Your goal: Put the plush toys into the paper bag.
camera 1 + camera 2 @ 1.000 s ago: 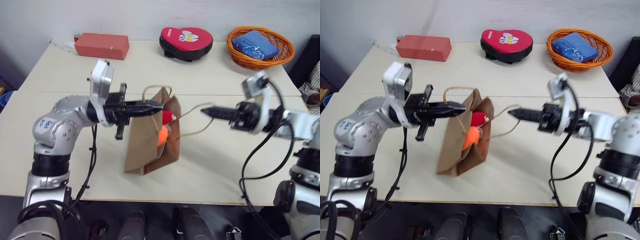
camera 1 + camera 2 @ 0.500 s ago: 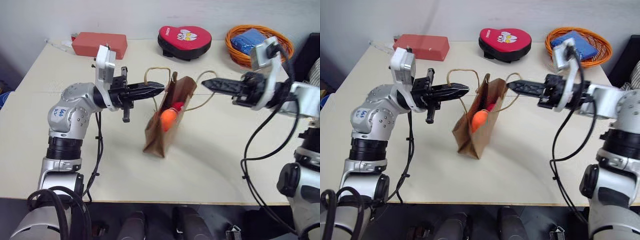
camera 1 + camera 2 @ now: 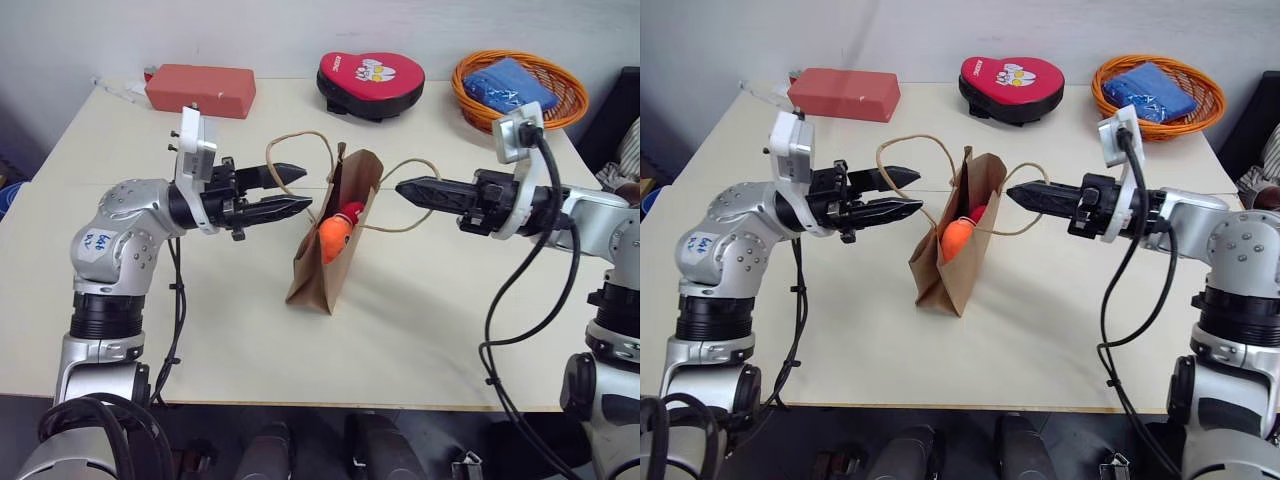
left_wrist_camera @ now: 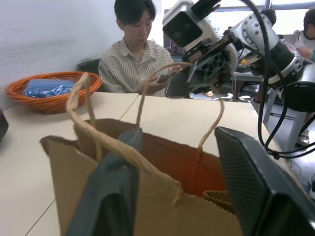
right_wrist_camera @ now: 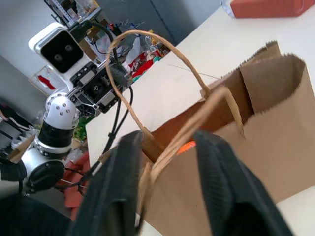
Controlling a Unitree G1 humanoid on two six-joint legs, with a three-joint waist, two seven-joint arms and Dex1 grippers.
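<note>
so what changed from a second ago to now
Both grippers opened. The left gripper let go of its tan cord handle, and the right gripper's fingers now stand apart around the other handle. The brown paper bag went from leaning to standing on the table, orange plush toy and red one staying inside.

The paper bag point(image 3: 335, 235) is plain brown kraft with two tan cord loop handles; it stands upright on the worktop point(image 3: 420, 320), mouth open and facing up, top leaning slightly; one handle arches out to its left side, the other to its right; inside the bag, the orange plush toy point(image 3: 334, 231) shows at the open side, rounded and bright; the red-and-white plush toy point(image 3: 351, 212) sits just above it, touching it, partly hidden by the bag's wall.
</note>
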